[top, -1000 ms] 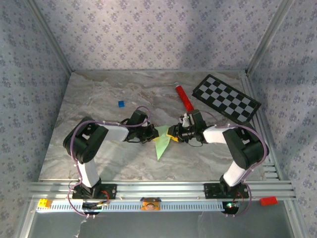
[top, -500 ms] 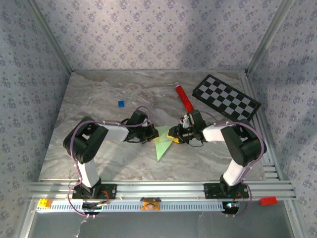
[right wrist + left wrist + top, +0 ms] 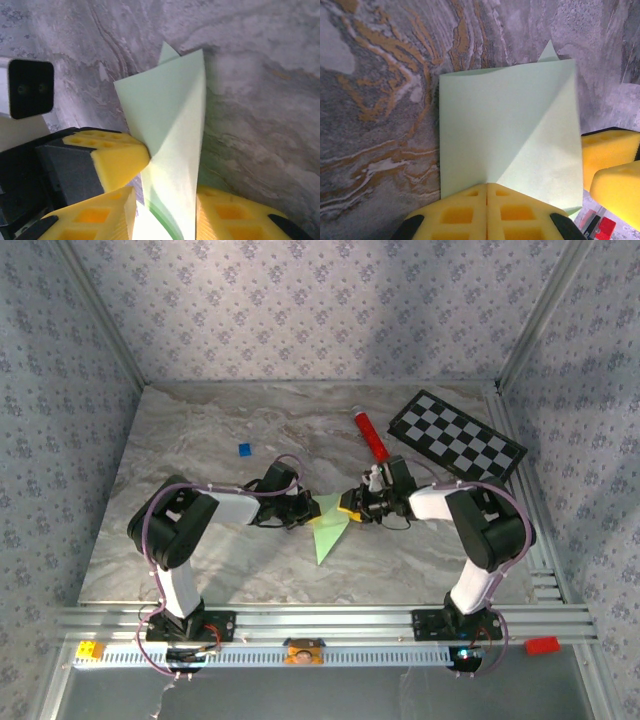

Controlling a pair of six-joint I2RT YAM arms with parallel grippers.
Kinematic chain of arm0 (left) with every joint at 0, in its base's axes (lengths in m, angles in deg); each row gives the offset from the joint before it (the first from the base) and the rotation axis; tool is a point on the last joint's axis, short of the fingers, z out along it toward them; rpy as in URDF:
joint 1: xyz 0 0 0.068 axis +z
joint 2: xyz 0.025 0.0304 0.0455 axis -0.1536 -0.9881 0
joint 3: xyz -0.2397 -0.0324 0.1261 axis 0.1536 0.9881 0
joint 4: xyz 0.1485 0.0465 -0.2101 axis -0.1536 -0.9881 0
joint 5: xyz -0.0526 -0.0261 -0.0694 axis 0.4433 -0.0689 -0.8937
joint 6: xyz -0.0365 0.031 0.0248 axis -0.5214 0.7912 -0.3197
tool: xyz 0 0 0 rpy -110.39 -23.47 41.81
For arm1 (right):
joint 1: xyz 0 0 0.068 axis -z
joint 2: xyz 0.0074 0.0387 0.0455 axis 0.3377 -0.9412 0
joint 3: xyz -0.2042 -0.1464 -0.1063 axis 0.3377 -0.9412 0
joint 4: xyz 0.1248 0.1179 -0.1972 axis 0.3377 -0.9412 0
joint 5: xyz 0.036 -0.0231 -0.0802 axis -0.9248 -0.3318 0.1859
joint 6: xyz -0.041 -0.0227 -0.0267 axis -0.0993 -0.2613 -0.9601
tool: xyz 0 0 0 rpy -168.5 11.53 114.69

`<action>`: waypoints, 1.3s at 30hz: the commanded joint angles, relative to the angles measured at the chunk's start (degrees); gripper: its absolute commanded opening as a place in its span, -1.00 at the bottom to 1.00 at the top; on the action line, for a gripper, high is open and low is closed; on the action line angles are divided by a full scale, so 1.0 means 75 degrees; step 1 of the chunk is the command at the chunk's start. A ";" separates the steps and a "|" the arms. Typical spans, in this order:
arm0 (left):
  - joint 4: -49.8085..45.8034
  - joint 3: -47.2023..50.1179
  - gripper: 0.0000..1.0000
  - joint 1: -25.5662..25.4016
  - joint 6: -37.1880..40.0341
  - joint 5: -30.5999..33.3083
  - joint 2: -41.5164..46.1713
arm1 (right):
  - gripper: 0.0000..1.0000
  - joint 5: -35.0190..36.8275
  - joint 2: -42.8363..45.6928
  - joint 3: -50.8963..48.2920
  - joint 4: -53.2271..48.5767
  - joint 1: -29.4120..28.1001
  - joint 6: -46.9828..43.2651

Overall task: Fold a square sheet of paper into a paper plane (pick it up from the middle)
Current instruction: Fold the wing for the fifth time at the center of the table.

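Note:
The square sheet of paper (image 3: 325, 530), pale green and partly folded into a pointed shape, is at the table's middle between both grippers. My left gripper (image 3: 308, 508) is shut on its left edge. In the left wrist view the yellow pads (image 3: 465, 212) meet on the sheet (image 3: 510, 130), where a diagonal crease shows. My right gripper (image 3: 348, 510) is at the sheet's right side. In the right wrist view its jaws (image 3: 164, 196) stand apart, with an upright flap of the sheet (image 3: 172, 115) between them. The left gripper's pad (image 3: 117, 155) touches that flap.
A red tube (image 3: 372, 438) and a black-and-white checkerboard (image 3: 457, 438) lie at the back right. A tiny blue square (image 3: 243, 449) sits at the back left. Metal rails (image 3: 320, 622) run along the near edge. Patterned walls close in three sides.
The right arm has shifted a little and its gripper has edged toward the far side. The sheet's right flap has spread slightly. The left gripper has kept its hold.

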 commanded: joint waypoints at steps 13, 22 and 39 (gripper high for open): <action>-0.0342 -0.0028 -0.83 0.0028 0.0179 0.0160 0.0060 | -0.39 -0.0426 -0.0411 0.0232 -0.0241 0.0046 -0.0415; -0.0381 -0.0114 -0.76 0.0038 0.0293 0.0236 0.0435 | -0.82 -0.0379 -0.0389 0.0371 -0.0514 0.0116 -0.0456; -0.2814 -0.0461 -0.24 -0.0927 0.3089 0.2320 0.2567 | -1.00 0.2356 0.1679 -0.1273 0.0431 -0.0056 0.2614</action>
